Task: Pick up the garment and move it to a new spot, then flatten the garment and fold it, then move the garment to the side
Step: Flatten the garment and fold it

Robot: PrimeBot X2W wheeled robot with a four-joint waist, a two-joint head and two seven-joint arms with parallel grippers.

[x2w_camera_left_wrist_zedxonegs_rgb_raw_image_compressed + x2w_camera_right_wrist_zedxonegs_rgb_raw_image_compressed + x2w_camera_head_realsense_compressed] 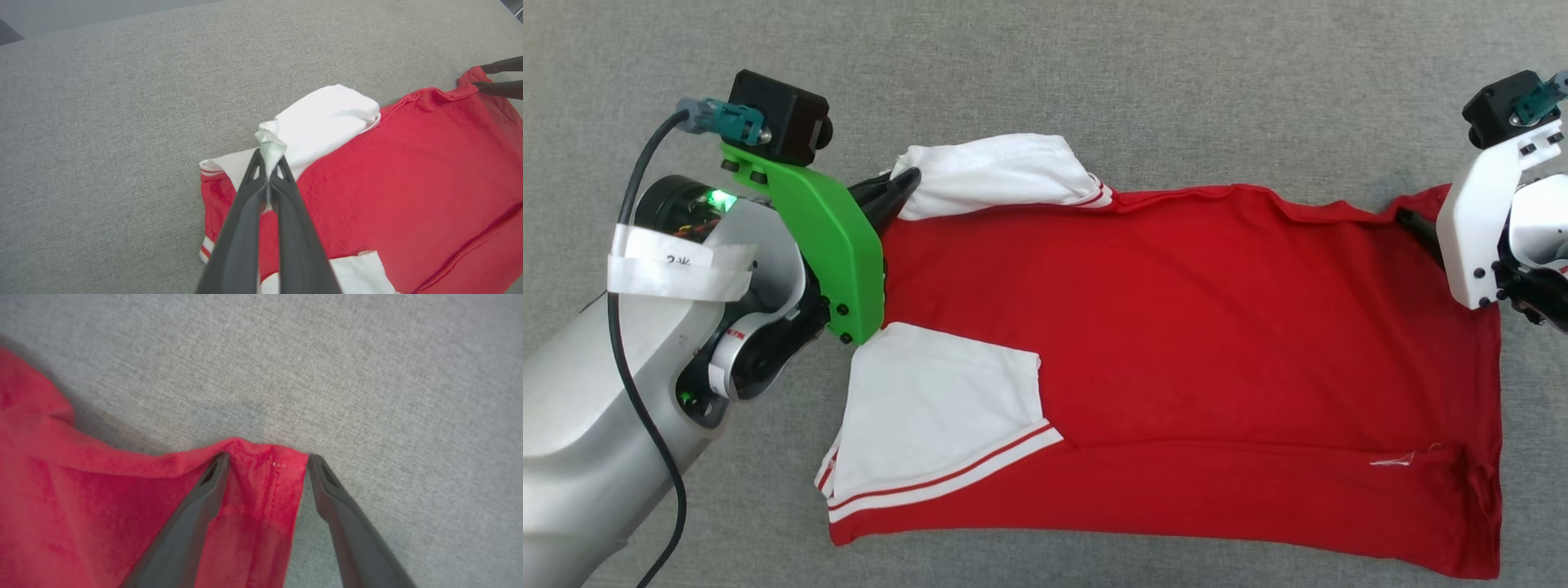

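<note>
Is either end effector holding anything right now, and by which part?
The left end effector is shut on the jersey T-shirt, pinching its white sleeve. The right end effector is open, straddling a red corner, gripping nothing.

The red T-shirt (1176,343) lies spread sideways, plain side up, on the grey fabric surface (1094,73), shoulders to the left and hem to the right. Its near white sleeve (931,408), with red-white striped trim, is folded flat over the body. The far white sleeve (996,175) is bunched, its tip pinched in the left tool (269,161). The far hem corner sits between the right tool's (268,459) spread fingers.
</note>
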